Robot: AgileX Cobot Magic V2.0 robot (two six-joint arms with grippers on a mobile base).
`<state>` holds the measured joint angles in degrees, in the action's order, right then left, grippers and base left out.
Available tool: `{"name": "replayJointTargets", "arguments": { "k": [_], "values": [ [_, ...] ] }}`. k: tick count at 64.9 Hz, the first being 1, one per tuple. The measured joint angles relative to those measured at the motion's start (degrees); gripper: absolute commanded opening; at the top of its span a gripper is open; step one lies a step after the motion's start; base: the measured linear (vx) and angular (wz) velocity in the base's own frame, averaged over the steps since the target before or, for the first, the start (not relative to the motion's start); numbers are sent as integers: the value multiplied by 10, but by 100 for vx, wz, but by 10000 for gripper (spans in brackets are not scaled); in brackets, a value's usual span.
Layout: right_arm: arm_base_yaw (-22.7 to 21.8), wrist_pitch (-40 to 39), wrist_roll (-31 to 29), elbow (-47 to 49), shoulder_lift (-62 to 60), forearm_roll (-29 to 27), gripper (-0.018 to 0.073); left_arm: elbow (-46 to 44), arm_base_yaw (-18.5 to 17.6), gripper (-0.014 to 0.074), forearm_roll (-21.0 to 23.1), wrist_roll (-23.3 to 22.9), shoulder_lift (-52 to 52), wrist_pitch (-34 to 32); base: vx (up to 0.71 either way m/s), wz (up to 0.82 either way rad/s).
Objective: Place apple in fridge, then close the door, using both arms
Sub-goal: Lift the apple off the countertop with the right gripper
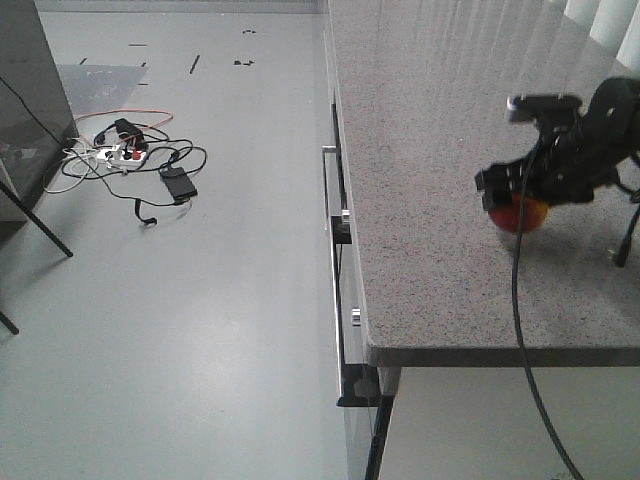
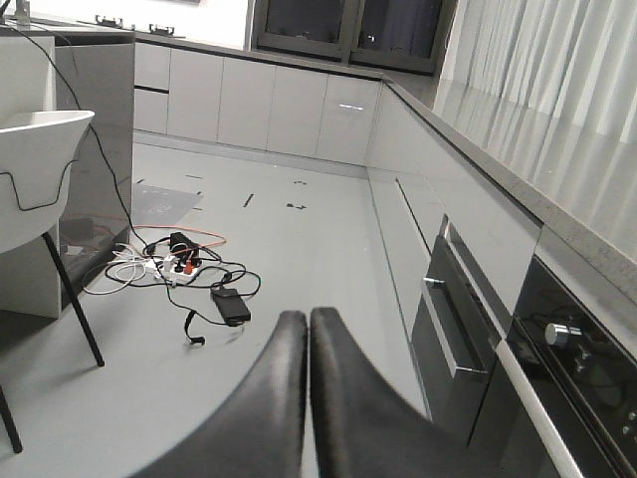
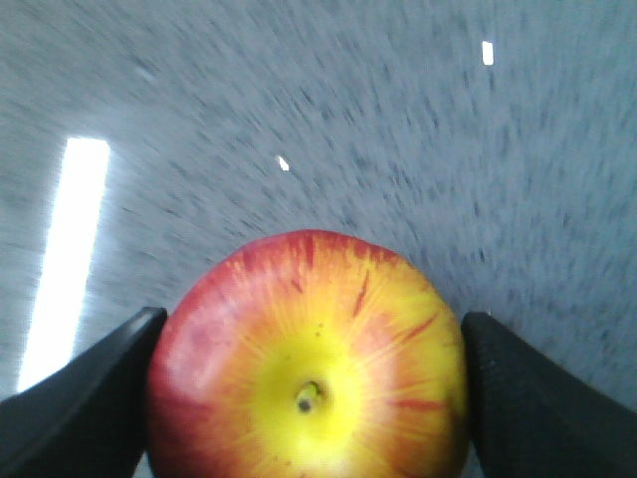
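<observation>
Clenched with the right gripper (image 3: pixel 311 334) on the apple (image 3: pixel 309 358), one matte black finger against each flank; side hold probably chosen for carrying to a shelf. Glossy red skin, yellow around the stem, round, likely slippery. Resting on or just above the speckled grey stone surface (image 1: pixel 430 200); cannot tell which. At the left gripper (image 2: pixel 308 324): pressed shut, empty, presumably kept free for the door. No fridge in view.

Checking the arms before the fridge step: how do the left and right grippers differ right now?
The left gripper is closed tight on nothing; the right gripper clasps the apple from both sides. The left gripper looks out over the floor; the right gripper is above the counter. Both are black.
</observation>
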<state>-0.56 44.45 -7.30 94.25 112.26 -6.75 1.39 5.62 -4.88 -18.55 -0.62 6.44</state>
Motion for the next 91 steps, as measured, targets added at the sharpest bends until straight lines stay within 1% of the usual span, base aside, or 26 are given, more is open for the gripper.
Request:
{"name": "replayJointTargets", "arguments": {
  "k": [8, 11, 15, 22, 29, 39, 58, 72, 91],
  "values": [
    [7, -22, -50, 0, -77, -45, 66, 0, 0, -7, 0, 0, 0, 0, 0, 0],
    [7, -24, -72, 1, -106, -72, 67, 0, 0, -7, 0, 0, 0, 0, 0, 0],
    [7, -24, -98, 1, -147, -93, 68, 0, 0, -7, 0, 0, 0, 0, 0, 0],
    [7, -6, -138, 1, -211, -125, 70, 0, 0, -7, 0, 0, 0, 0, 0, 0],
    [7, 25, -151, 1, -268, -144, 70, 0, 0, -7, 0, 0, 0, 0, 0, 0],
    [7, 68, -159, 1, -342, -148, 70, 0, 0, -7, 0, 0, 0, 0, 0, 0],
    [7, 138, -162, 1, -427, -149, 70, 0, 0, -7, 0, 0, 0, 0, 0, 0],
    [7, 162, -162, 2, -446, -149, 70, 0, 0, -7, 0, 0, 0, 0, 0, 0],
    [7, 167, -162, 2, -446, -149, 70, 0, 0, -7, 0, 0, 0, 0, 0, 0]
  ]
}}
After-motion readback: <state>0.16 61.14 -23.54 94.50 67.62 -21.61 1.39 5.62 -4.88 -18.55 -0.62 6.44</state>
